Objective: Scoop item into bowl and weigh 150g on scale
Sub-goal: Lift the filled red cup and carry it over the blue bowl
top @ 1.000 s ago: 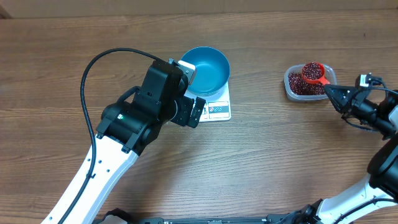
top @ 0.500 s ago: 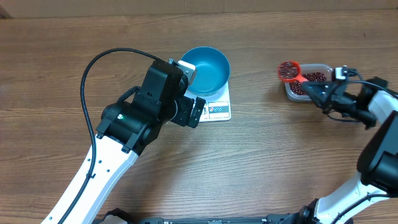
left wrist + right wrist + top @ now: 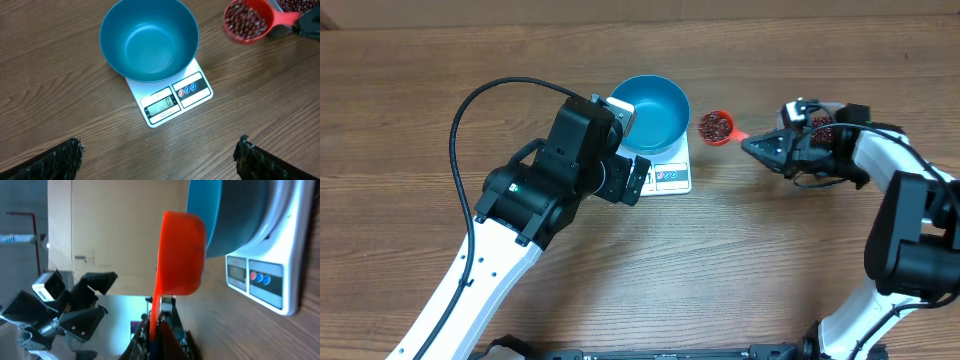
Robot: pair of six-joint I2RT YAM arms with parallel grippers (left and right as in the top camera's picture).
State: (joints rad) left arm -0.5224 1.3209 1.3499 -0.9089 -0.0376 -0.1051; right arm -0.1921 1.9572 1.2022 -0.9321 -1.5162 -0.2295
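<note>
- The brown wood-grain worktop (image 3: 410,90) carries everything.
- The left fingers (image 3: 62,162) are spread wide and empty, hovering over the worktop near the scale's front edge.
- A round deep blue bowl (image 3: 652,108) sits empty on the small flat white rectangular kitchen scale (image 3: 672,177).
- A red plastic scoop (image 3: 716,126), its handle clamped in the right fingers (image 3: 767,148), hangs just right of the bowl's rim, not yet over it.
- Small dark red-brown beans (image 3: 244,22) fill the scoop.
- Carry it level over the bowl's middle, then tip slowly while watching the display, so no beans spill.
</note>
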